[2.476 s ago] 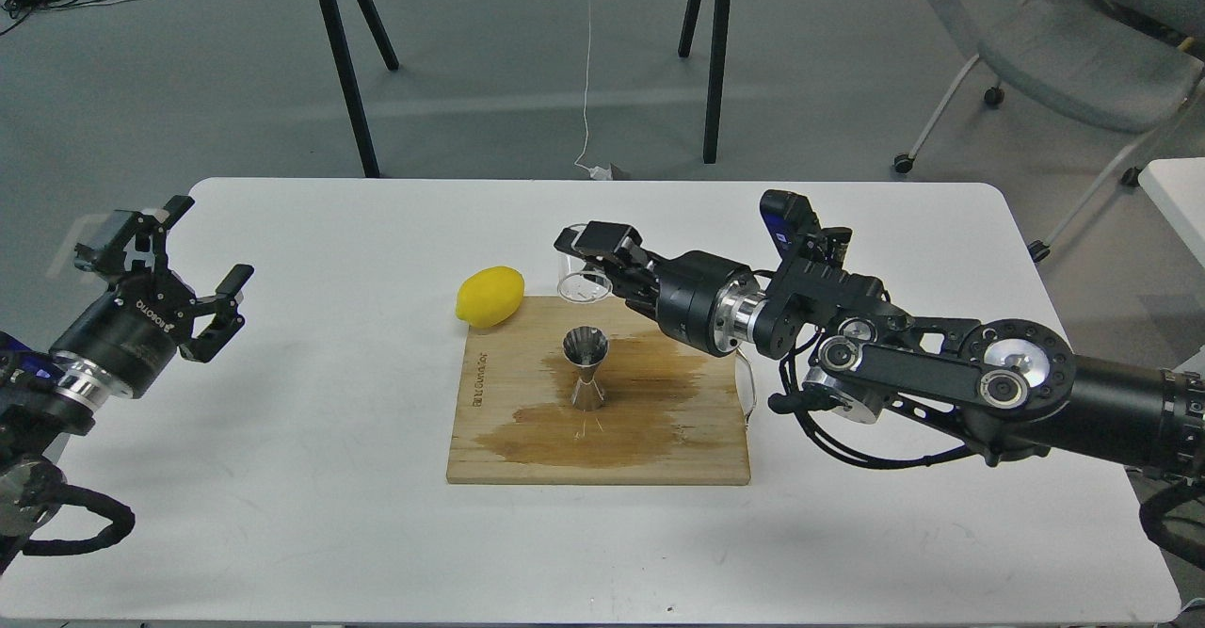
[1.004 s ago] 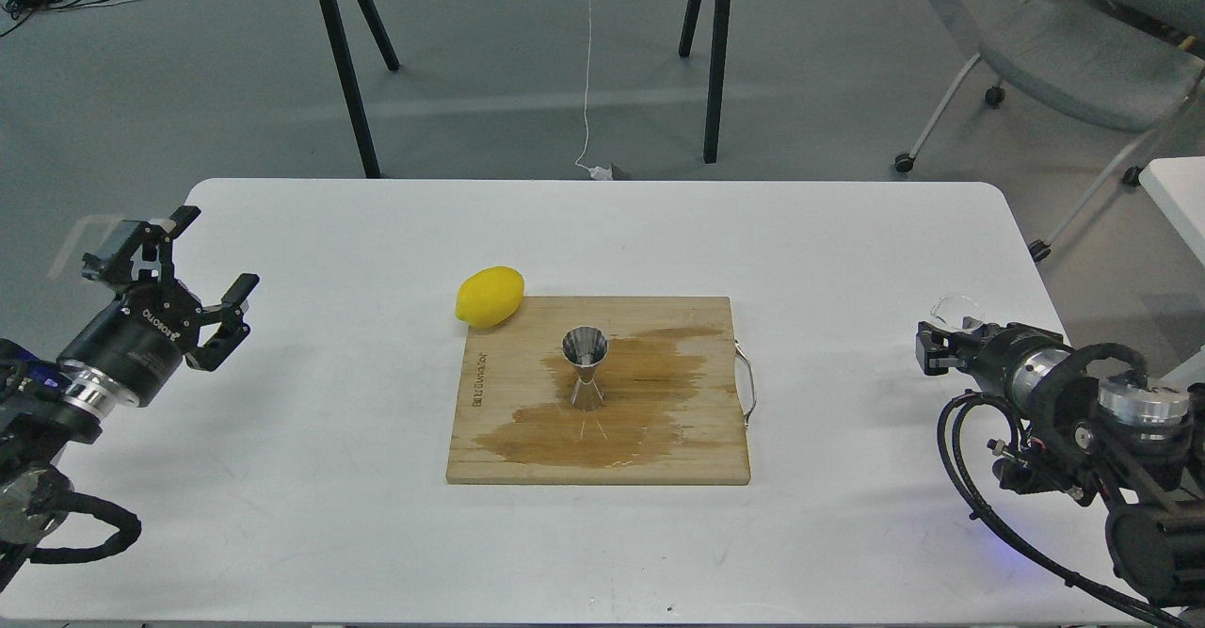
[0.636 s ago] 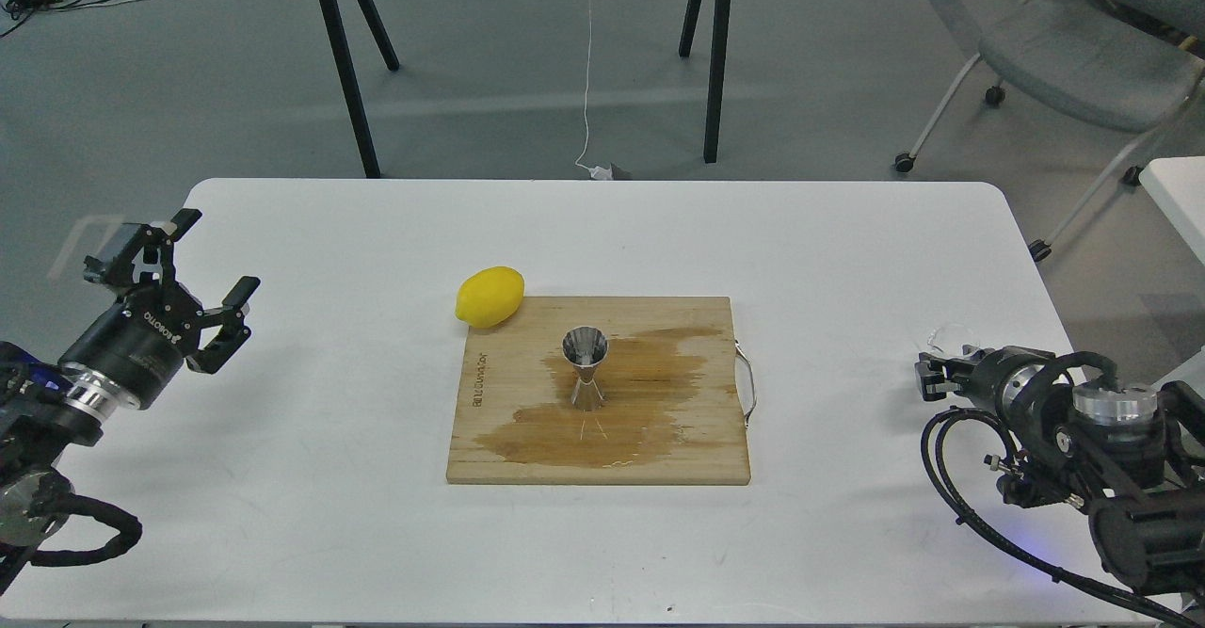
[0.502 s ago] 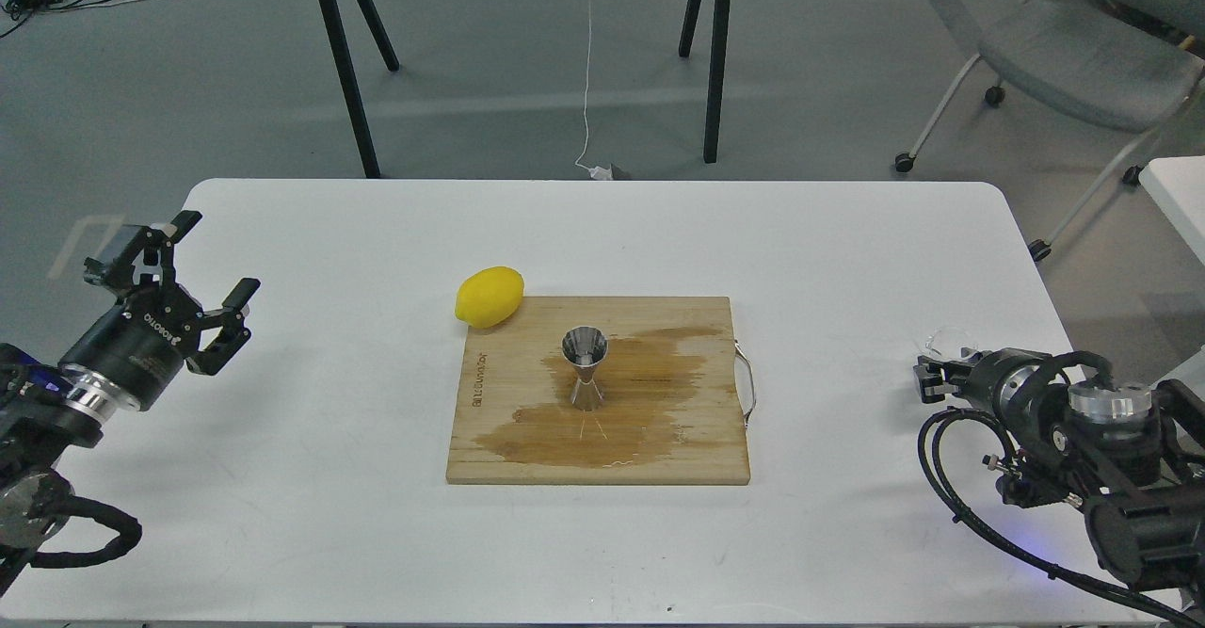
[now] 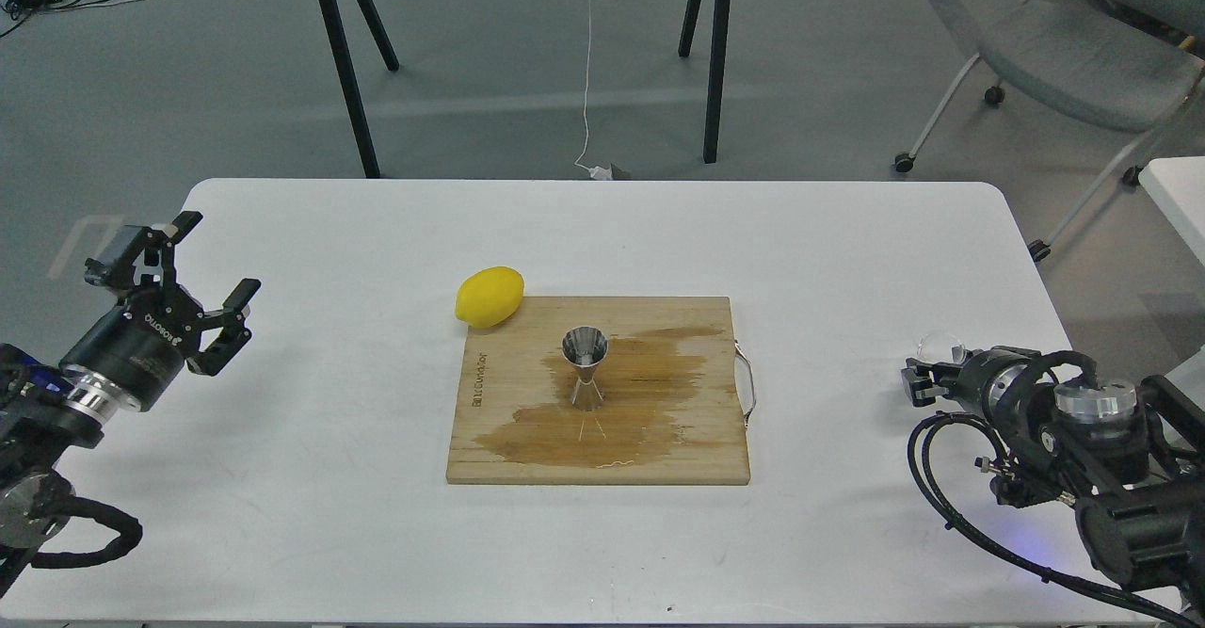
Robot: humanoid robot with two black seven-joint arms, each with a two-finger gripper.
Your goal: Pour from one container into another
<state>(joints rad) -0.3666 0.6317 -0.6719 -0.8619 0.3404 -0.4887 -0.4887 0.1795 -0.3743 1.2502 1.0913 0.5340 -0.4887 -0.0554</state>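
Observation:
The steel jigger [image 5: 586,364] stands upright on the wooden cutting board [image 5: 697,458], in the middle of a brown wet stain. At the table's right edge my right gripper [image 5: 924,372] is pulled back and low, shut on the clear glass tumbler [image 5: 937,346]. The tumbler shows just above the fingers, far to the right of the board. My left gripper [image 5: 212,265] hovers open near the table's left edge, with nothing between its fingers.
A yellow lemon [image 5: 490,296] lies against the board's far left corner. The board has a metal handle [image 5: 750,388] on its right side. The white table [image 5: 329,477] ends close to both grippers. A chair [image 5: 1064,54] and table legs stand beyond.
My right arm has drawn back from above the board to the table's right edge with the tumbler, and lately sank slightly lower and leftward. The left gripper has barely shifted.

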